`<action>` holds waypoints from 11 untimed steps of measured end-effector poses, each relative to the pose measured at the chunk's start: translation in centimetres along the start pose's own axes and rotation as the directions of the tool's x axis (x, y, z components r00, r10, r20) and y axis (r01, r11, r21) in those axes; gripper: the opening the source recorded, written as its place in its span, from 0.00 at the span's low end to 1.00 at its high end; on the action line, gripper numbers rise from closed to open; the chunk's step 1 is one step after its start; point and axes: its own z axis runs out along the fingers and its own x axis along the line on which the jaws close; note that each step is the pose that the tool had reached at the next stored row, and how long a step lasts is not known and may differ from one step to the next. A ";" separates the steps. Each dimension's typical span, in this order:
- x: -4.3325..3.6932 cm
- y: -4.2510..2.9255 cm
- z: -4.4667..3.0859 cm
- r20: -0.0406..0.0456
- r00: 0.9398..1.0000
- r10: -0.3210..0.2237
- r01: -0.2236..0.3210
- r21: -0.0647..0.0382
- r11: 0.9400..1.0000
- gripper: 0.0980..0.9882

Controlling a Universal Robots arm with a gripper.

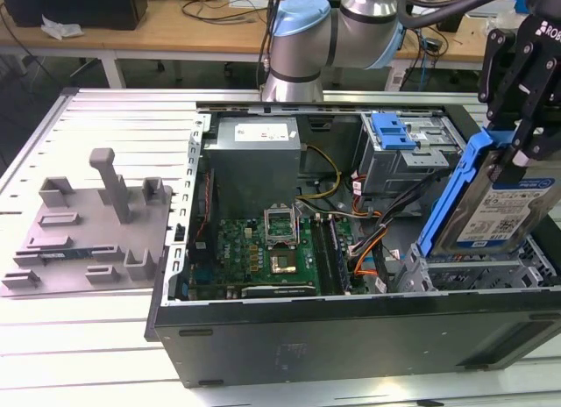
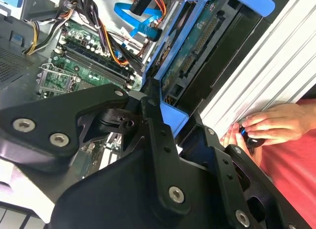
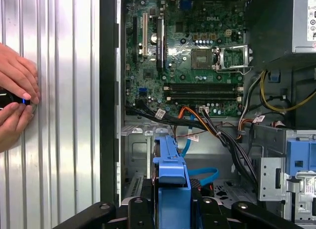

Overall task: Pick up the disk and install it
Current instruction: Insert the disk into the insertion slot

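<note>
Ribbed pale metal desk (image 1: 79, 354) underneath, carrying at the exterior view's left a grey moulded plastic fixture (image 1: 88, 223), then the open black computer case (image 1: 351, 337). Further right, tilted over the grey metal drive cage (image 1: 473, 271): the flat silver metal disk (image 1: 508, 210) in its bright blue plastic carrier, clamped between the black fingers (image 1: 535, 139) of the gripper (image 1: 515, 157). Best levelled, squared to the cage rails and lowered slowly, keeping clear of the orange and black cables (image 1: 372, 242) just beside and of the person's hands (image 3: 15, 103) on the desk in the first wrist view.
</note>
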 end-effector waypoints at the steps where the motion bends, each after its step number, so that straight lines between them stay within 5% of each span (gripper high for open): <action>1: 0.01 -0.01 0.04 0.000 1.000 0.000 0.000 0.000 1.000 0.30; 11: 0.03 -0.02 0.12 0.001 1.000 0.001 -0.001 0.000 1.000 0.30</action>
